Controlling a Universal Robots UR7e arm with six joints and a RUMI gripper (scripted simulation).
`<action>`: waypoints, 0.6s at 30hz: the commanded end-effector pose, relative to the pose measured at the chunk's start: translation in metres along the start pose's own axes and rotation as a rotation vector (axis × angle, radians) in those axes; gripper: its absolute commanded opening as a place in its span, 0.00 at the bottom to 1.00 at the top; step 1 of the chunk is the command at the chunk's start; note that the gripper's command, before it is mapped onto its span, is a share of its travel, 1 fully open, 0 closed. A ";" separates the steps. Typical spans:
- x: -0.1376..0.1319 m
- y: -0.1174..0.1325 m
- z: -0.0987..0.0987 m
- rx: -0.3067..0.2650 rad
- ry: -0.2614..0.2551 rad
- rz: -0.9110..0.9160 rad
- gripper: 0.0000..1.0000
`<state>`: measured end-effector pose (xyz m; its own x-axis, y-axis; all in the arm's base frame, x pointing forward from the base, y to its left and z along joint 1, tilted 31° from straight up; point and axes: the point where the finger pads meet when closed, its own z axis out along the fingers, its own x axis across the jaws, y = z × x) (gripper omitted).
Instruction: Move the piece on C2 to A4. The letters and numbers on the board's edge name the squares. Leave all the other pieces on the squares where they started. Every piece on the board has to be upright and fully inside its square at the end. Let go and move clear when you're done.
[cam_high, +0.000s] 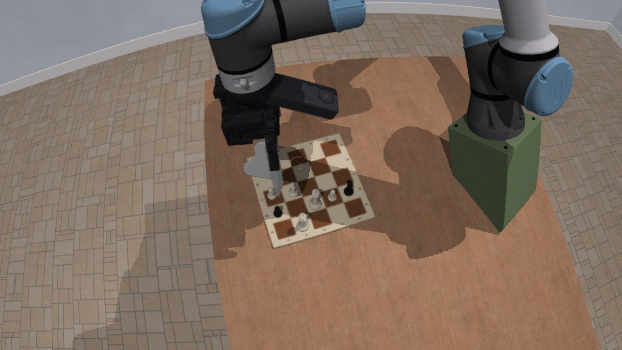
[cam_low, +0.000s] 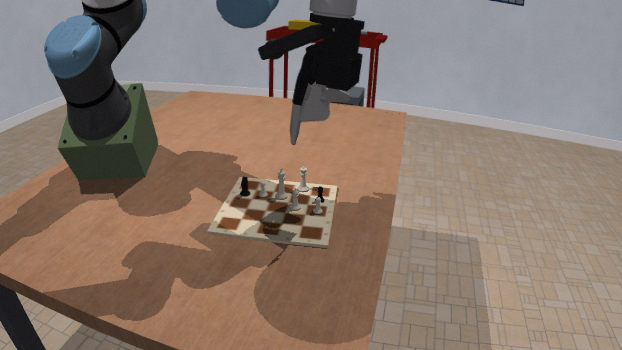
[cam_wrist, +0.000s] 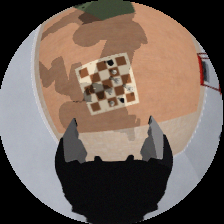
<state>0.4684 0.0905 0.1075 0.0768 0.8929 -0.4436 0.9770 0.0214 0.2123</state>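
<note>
Pawn (cam_high: 272, 192), white, small, upright on board (cam_high: 280, 235)

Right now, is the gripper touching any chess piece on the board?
Apart. In the exterior view the open gripper hangs well above the board and its pieces, with bare table showing between.

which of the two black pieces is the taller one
The black piece alone at the board's edge nearest the green base; the other black one is a shorter pawn.

5 white pcs (cam_high: 315, 199), 2 black pcs (cam_high: 348, 188), 1 board (cam_high: 336, 161).
</note>
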 end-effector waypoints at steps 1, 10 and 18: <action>-0.003 -0.012 0.000 -0.041 0.005 0.010 1.00; -0.005 -0.020 0.000 -0.060 0.006 0.016 1.00; -0.005 -0.023 0.000 -0.067 0.006 0.019 1.00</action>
<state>0.4474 0.0855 0.1051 0.0922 0.8958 -0.4349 0.9615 0.0334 0.2727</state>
